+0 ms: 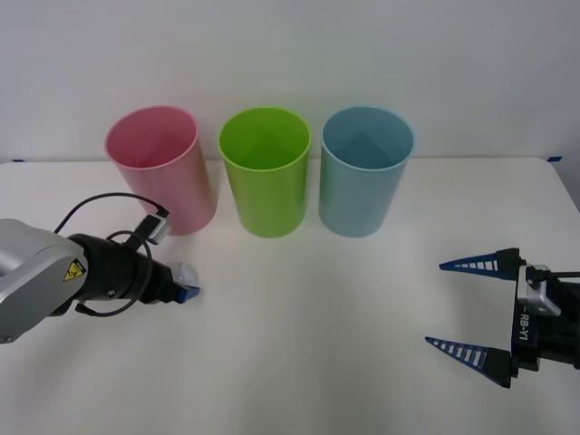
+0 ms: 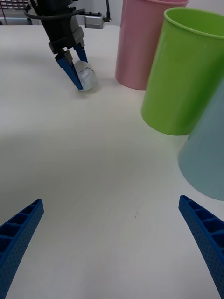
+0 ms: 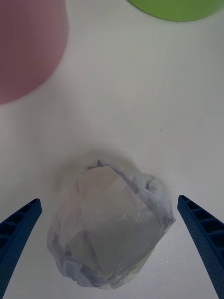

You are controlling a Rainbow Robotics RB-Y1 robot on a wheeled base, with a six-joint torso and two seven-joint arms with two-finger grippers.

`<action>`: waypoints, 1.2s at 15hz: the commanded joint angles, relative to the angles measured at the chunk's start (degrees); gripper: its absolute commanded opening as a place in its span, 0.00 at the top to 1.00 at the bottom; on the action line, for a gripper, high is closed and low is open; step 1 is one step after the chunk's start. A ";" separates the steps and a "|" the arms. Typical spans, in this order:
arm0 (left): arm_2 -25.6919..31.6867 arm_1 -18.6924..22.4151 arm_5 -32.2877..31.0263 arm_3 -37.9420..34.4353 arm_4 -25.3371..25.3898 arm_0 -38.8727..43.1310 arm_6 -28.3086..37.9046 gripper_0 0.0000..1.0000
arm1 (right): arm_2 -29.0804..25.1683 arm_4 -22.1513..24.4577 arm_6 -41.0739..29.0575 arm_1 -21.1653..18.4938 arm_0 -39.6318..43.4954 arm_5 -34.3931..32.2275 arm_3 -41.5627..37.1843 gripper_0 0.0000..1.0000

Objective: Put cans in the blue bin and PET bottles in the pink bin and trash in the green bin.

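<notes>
Trash [image 3: 109,229] on table [image 1: 317,317], near pink bin [image 1: 163,168]. Left gripper [image 1: 184,292] straddles it, fingers spread wide, not closed. Right gripper [image 1: 476,308] wide, idle, well apart. Risk: slick film squirts out during closing; carry must reach green bin [image 1: 265,172].

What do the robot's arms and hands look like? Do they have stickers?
The left arm is silver, turning black near the wrist, with a yellow warning sticker and looping black cables. The right arm is black with white "RB-Y1" lettering. The left hand and the right hand both have blue, ribbed, pointed fingers.
</notes>
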 commanded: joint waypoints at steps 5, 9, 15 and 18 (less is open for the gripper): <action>0.00 -1.95 0.01 1.52 -1.04 0.03 -0.33 0.00 | 0.00 0.00 0.00 0.00 0.00 0.00 0.00 0.00; 0.00 -2.21 0.09 1.61 -1.21 -0.32 -0.24 0.00 | 0.00 0.00 0.00 0.00 0.00 0.00 0.00 0.00; 0.00 -2.21 1.33 2.23 -1.48 -0.50 -0.33 1.00 | 0.00 0.00 0.00 0.00 0.00 0.00 0.00 0.00; 0.00 -2.21 1.85 2.84 -1.04 -0.50 -0.33 1.00 | 0.00 0.00 0.00 0.00 0.00 0.00 0.00 0.00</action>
